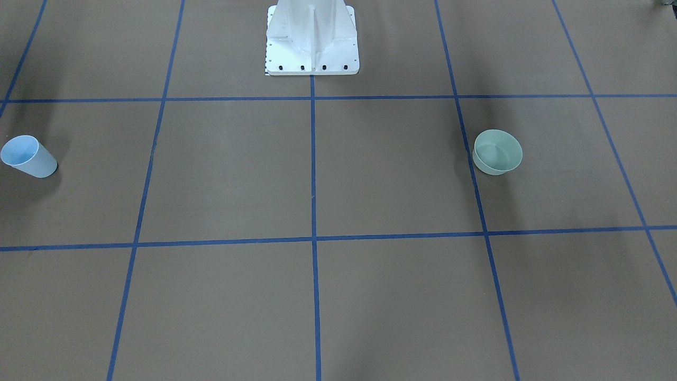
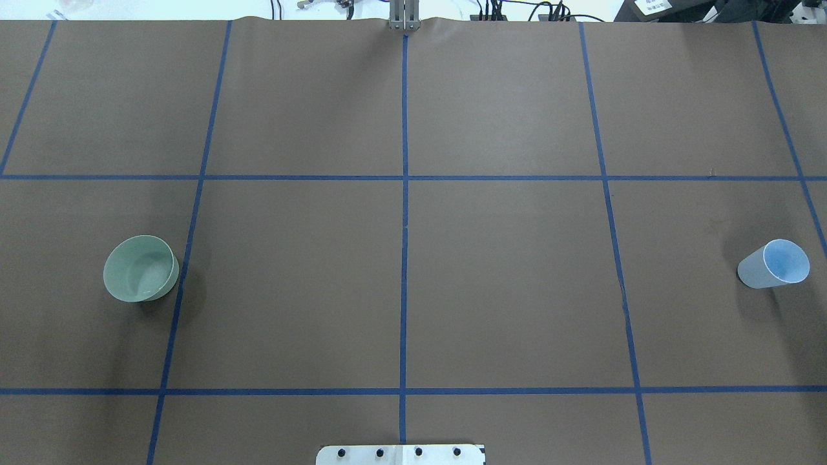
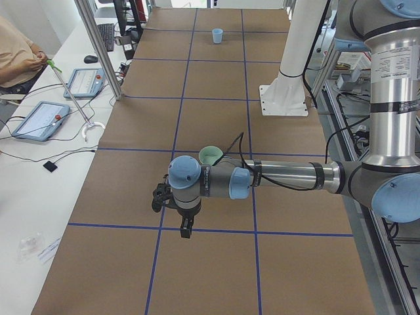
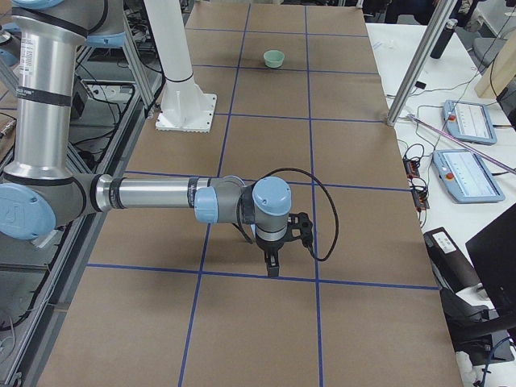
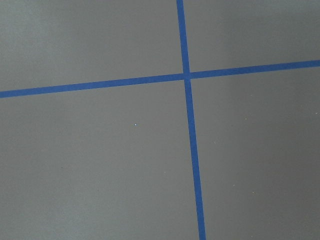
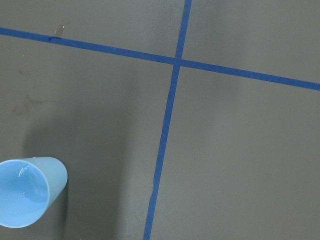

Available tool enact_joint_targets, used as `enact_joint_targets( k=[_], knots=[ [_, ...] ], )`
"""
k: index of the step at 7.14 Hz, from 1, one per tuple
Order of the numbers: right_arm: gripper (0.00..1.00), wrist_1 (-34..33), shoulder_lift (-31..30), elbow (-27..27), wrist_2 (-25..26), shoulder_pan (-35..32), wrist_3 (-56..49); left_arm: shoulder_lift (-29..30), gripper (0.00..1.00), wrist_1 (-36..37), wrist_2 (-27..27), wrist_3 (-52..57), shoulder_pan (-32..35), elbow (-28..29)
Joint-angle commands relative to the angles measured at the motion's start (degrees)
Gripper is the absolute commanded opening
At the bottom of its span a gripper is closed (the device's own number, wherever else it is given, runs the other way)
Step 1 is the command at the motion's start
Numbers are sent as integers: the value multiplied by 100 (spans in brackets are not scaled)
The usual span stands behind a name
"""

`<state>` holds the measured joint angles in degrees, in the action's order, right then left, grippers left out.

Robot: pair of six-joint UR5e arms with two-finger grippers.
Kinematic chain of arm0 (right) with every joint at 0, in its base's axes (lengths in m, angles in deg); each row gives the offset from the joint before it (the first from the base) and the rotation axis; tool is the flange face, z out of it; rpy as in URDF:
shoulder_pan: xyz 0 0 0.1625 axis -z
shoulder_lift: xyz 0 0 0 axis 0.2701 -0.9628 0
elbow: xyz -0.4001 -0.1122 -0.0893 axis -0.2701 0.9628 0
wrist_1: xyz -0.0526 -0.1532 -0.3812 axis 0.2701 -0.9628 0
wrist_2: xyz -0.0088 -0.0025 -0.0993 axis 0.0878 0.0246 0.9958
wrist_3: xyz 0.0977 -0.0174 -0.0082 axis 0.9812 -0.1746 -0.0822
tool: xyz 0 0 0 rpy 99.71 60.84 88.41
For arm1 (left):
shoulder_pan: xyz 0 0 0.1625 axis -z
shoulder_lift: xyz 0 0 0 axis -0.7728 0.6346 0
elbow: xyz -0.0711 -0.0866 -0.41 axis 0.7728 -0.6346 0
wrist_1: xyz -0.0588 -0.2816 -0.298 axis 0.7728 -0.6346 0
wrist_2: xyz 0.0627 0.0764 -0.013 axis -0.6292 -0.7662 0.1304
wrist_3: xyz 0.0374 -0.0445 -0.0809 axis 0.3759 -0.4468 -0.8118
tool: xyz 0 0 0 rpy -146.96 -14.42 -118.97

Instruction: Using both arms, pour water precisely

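Probably light and squashable, the blue cup (image 2: 775,263) at frame right wants our gentle mid-wall grip; we cannot tell if left gripper (image 3: 186,229) or right gripper (image 4: 272,266) is clenched.

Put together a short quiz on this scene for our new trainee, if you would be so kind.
1. True or false: the blue cup stands on the robot's left half of the table.
2. Which wrist camera shows the blue cup? A) left B) right C) both
3. Which arm reaches out close by the green bowl?
Key: 1 false, it stands on the robot's right half; 2 B; 3 the left arm.
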<state>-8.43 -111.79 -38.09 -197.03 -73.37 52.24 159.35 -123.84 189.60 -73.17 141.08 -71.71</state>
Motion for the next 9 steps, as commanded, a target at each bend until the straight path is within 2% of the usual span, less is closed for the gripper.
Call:
enact_joint_targets(
  k=[1, 7, 9],
  knots=[
    [100, 0, 0, 0, -1, 1, 0, -8, 100, 0, 2, 0, -4, -110],
    [100, 0, 78, 18, 34, 9, -18, 45, 100, -17, 54, -9, -30, -348],
    [100, 296, 307, 18, 60, 9, 61, 219, 100, -70, 46, -26, -30, -410]
  ],
)
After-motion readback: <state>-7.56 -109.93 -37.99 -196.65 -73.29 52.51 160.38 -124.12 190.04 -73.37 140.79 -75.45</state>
